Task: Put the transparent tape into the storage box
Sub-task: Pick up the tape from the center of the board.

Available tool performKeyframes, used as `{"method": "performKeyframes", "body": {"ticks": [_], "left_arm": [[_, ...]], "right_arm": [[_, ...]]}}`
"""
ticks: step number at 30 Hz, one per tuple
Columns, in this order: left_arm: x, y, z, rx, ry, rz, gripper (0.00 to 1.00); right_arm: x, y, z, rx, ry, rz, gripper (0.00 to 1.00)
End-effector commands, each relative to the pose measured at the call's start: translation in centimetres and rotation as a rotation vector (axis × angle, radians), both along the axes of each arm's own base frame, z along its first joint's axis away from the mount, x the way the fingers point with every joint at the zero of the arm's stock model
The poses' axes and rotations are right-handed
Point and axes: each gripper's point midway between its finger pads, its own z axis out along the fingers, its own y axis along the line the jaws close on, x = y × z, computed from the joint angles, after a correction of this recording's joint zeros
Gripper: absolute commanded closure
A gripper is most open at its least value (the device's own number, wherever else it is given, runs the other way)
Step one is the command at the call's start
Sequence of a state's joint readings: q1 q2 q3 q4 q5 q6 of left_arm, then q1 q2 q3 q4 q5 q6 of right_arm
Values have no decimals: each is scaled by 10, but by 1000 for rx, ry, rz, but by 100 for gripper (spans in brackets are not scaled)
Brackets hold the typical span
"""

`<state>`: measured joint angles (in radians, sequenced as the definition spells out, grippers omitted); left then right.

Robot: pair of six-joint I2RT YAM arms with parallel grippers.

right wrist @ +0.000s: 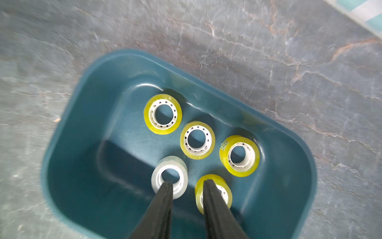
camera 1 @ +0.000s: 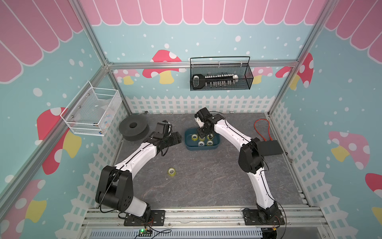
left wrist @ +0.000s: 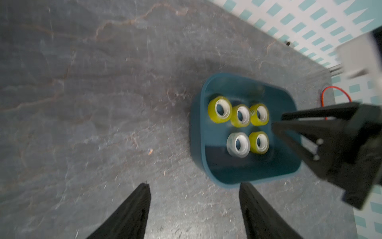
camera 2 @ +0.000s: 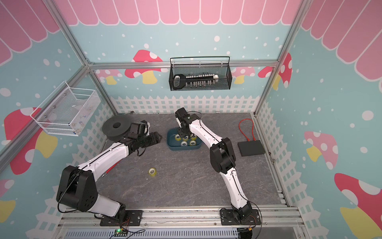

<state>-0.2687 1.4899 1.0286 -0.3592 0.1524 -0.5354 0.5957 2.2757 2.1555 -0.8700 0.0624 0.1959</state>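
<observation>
The storage box [camera 1: 201, 149] [camera 2: 182, 148] is a dark teal tub at the back middle of the table. It holds several transparent tape rolls, most of them yellow-tinted [right wrist: 148, 124] and one clear [right wrist: 155, 179]. One more yellowish tape roll [camera 1: 171, 172] [camera 2: 152, 172] lies alone on the table, nearer the front. My right gripper [right wrist: 188, 183] [camera 1: 205, 136] hangs over the box [right wrist: 68, 128], open a little, with nothing between its fingers; the tips are above the clear roll and a yellow one. My left gripper [left wrist: 194, 186] [camera 1: 176, 139] is open and empty just left of the box [left wrist: 196, 134].
A black foam disc [camera 1: 134, 128] sits at the back left. A flat black box [camera 2: 251, 147] and an orange cable loop [camera 2: 246, 129] lie on the right. A white mesh basket [camera 1: 93, 111] and a black wire basket [camera 1: 221, 76] hang on the walls.
</observation>
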Motion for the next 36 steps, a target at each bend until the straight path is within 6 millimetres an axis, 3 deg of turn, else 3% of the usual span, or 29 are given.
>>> {"method": "performKeyframes", "body": {"ticks": [1,7,13,17,18,27,36], "left_arm": [[-35,5,-21,-27,129,25,29],[-79,21,-35,-42,196,109,30],[-129,31,-54,-80,288,175,31],[-153,40,-67,-69,336,215,32],[-157,41,-70,-69,346,222,33],[-171,49,-93,-14,419,298,39],[-160,54,-97,46,412,314,43]], "right_arm": [[-9,1,42,85,-34,-6,69],[-25,1,65,152,-69,0,69],[-53,5,66,176,-80,18,69],[-71,7,49,171,-53,19,70],[-77,7,59,186,-70,22,70],[-93,9,60,196,-76,15,70],[-98,8,54,196,-68,10,70]]}}
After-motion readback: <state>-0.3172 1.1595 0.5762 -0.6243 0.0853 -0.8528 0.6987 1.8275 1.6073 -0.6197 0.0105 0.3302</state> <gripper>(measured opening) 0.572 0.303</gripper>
